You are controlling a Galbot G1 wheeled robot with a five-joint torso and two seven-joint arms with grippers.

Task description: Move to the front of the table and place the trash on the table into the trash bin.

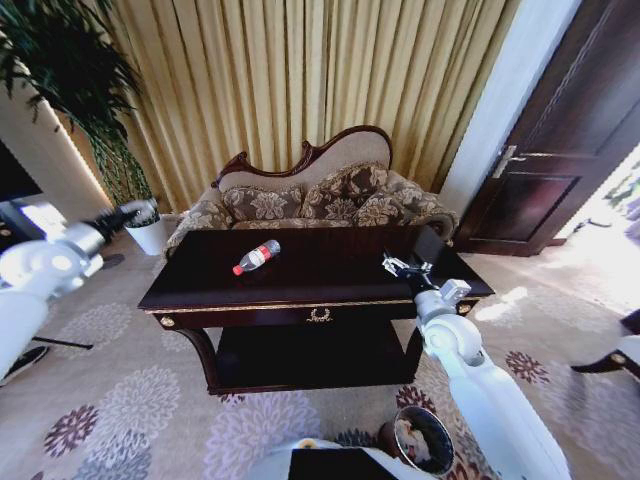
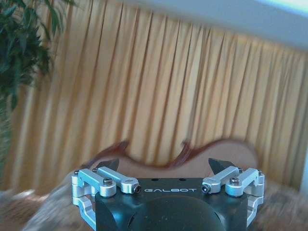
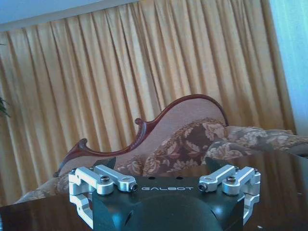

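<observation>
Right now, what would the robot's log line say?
bottle lying on table | right gripper open over table | left gripper open | bin below

Clear bottle, red cap and label, lying on its side on dark glossy table, left of centre. Round dark bin on floor, front right.

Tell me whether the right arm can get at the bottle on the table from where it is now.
Probably yes. The right claw hangs open over the table, and the bottle lies on its side toward the robot's left with only bare tabletop between them.
</observation>
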